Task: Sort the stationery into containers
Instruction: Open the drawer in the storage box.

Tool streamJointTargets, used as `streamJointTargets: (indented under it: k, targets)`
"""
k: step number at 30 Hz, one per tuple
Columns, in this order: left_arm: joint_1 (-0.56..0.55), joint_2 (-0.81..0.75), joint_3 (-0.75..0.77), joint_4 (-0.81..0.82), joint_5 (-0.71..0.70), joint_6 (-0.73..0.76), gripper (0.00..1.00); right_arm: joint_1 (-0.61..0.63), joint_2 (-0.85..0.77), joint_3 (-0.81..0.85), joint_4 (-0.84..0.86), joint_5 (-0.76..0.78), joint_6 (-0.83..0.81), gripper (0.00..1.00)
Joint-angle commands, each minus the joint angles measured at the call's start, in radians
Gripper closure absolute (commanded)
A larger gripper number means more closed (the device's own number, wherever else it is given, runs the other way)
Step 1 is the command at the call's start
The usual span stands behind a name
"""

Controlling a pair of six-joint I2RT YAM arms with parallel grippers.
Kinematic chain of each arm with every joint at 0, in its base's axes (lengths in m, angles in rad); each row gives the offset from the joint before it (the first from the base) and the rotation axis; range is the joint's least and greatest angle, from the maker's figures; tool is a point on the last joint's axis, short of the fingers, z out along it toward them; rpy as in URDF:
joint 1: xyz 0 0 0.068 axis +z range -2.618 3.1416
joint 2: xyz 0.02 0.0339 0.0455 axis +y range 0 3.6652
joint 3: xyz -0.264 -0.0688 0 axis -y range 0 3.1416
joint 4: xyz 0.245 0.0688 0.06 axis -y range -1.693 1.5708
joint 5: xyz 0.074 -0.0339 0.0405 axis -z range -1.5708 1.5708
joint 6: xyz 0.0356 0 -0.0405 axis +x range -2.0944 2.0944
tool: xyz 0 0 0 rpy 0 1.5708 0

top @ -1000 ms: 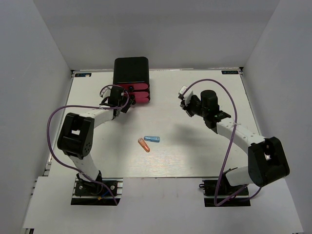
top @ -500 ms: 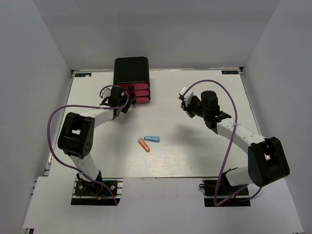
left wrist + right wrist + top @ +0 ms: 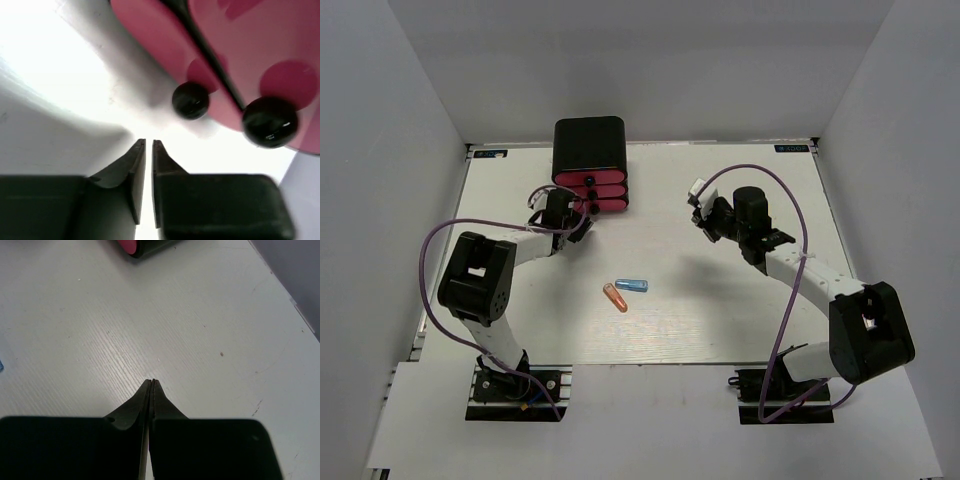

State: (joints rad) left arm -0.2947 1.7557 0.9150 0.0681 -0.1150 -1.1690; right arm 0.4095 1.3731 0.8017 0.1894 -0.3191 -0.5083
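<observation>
Drawers [image 3: 604, 194] face left gripper [image 3: 148, 146], all but closed, empty, near a knob [image 3: 190, 100], likely for pulling; right gripper [image 3: 151, 384] pinched together, empty.

left gripper [image 3: 148, 142] holding nothing, fingers nearly touching | tips sitting just below black knob [image 3: 190, 100], not touching | second knob [image 3: 270, 121] showing right | both protruding from pink drawer fronts [image 3: 150, 30]

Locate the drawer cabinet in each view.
Top external: cabinet at the far edge, left of centre.
Left wrist: its pink drawers and black knobs fill the upper right, beyond the left end effector.
Right wrist: only a corner at the top edge.
Shared landmark: the pink drawers.
</observation>
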Motion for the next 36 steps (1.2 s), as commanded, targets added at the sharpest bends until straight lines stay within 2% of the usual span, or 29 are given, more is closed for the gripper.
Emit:
streamJointTargets:
  k: [1,5,9,13,17,36]
  targets:
    - [0.000,-0.062,-0.028,0.061,0.037,0.060,0.74,-0.006,-0.025,-0.010,0.024,-0.021,-0.009,1.00]
    - [0.000,-0.042,-0.064,0.146,0.037,0.032,0.59,-0.009,-0.026,-0.010,0.025,-0.021,-0.010,1.00]
    - [0.000,-0.030,-0.123,0.315,0.037,-0.038,0.57,-0.012,-0.029,-0.016,0.025,-0.018,-0.012,1.00]
    - [0.000,0.011,-0.123,0.377,0.048,-0.060,0.52,-0.018,-0.035,-0.025,0.025,-0.015,-0.015,1.00]
    - [0.000,0.033,-0.114,0.455,0.057,-0.060,0.52,-0.021,-0.034,-0.032,0.031,-0.015,-0.015,1.00]
    - [0.009,0.136,-0.001,0.380,0.017,-0.060,0.47,-0.040,-0.023,-0.024,0.038,-0.034,-0.018,1.00]
